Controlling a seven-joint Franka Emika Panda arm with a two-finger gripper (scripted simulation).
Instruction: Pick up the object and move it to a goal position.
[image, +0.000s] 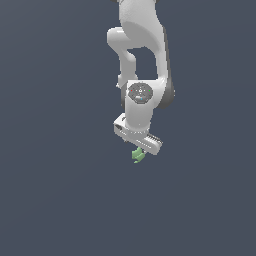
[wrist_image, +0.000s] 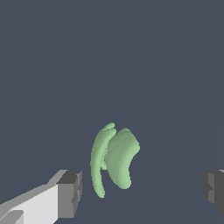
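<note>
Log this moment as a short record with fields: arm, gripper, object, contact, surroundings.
arm: white Panda, reaching down in the exterior view
gripper: open, fingers wide apart
object: small light-green curved lump, between the fingers
contact: none visible; gaps on both sides of the lump in the wrist view
exterior view: lump shows just below the gripper
surroundings: plain dark grey-blue surface; no goal marker visible
</note>
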